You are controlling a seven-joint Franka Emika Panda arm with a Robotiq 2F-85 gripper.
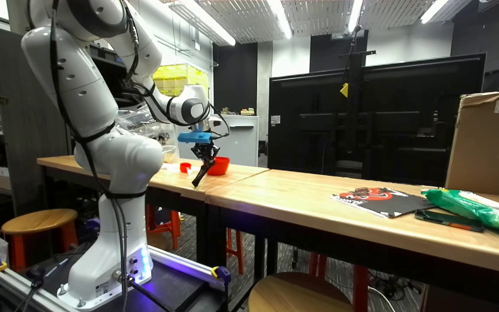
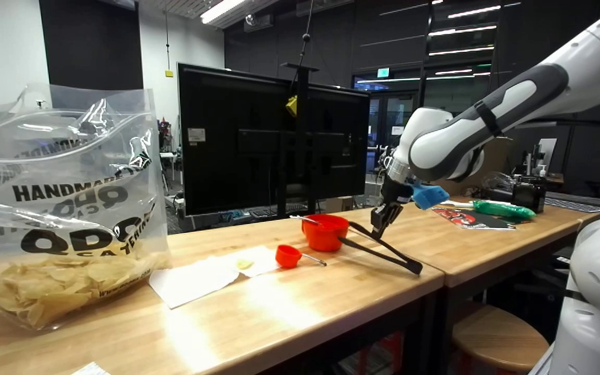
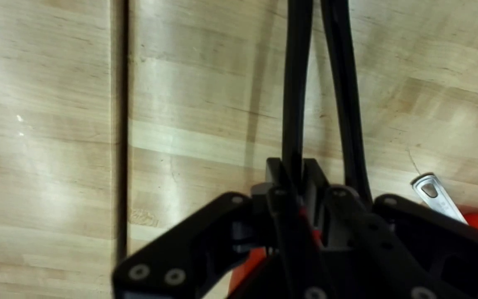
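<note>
One arm of the black tongs [image 3: 296,91] lies between the fingers of the gripper [image 3: 293,168]; the fingers stand narrow, and no clear gap shows on either side of that arm at the tips. The free arm is right of the fingers in the wrist view, ungripped. The joined end sits low, near the edge of the wooden table [image 3: 206,62]; contact cannot be confirmed.

Step in hand, as judged: handling the tongs by a single arm. The next move appears to be letting go of the tongs, with clearance between the free arm and the red bowl [image 2: 322,242].

Containers, left to right in an exterior view:
- Clear bag [image 2: 117,219]: farthest left of the fingers; holds potato chips [image 2: 65,276].
- Small red cup [image 2: 288,257]: left of the fingers, at the edge of white paper [image 2: 196,281] bearing a single chip [image 2: 244,264]; contents cannot be told.
- The red bowl: just left of the fingers, near the tong tips; contents cannot be told.
- Green package [image 2: 503,208]: well right of the fingers; contents hidden.
</note>
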